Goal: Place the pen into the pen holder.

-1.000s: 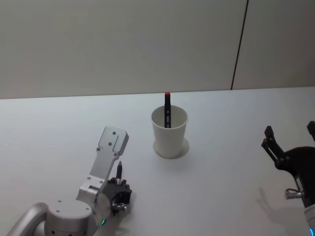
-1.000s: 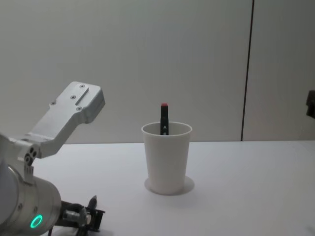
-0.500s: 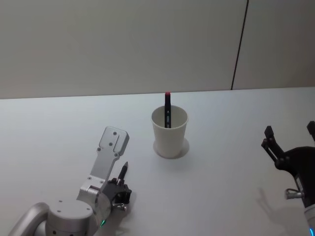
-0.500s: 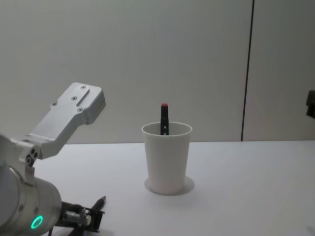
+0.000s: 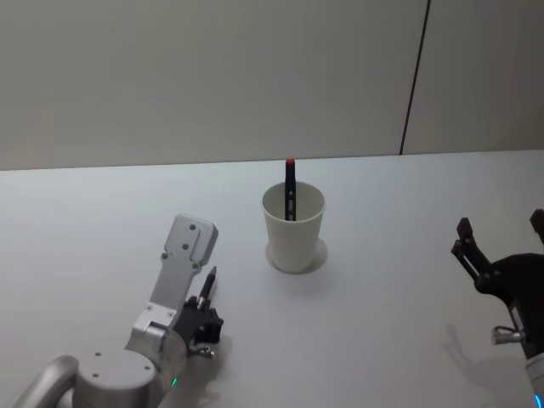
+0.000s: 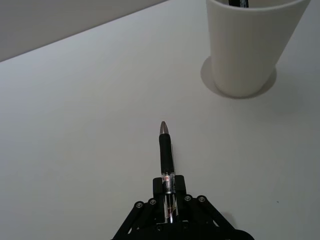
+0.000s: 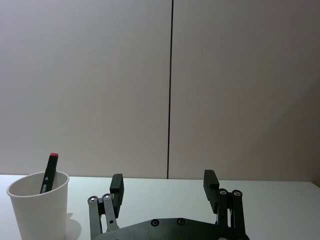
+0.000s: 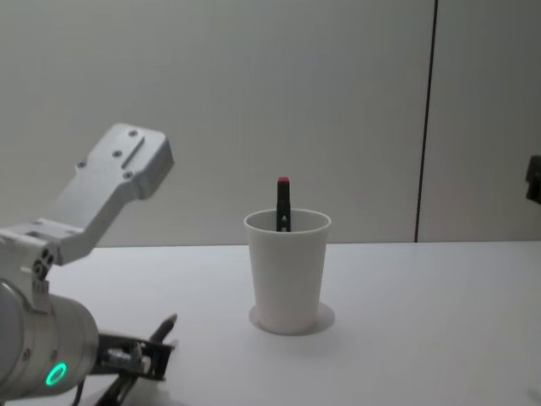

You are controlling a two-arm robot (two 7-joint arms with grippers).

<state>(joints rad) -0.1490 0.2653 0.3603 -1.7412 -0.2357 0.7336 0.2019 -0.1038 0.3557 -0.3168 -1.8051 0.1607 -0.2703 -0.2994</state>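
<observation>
Left end effector (image 6: 168, 190) lifted pen (image 6: 166, 155); pen holder (image 5: 293, 234) hides marker (image 5: 290, 180) base.

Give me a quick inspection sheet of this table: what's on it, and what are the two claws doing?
Surface: white table, smooth.
Job's things: pen holder upright mid-table; pen held in the left gripper.
Clutter: red-capped marker standing in the pen holder.
Grippers: left gripper shut on the pen, low over the table; right gripper open, parked at the right.
Cables: nothing seen.
Surroundings: plain wall with a dark vertical seam.
</observation>
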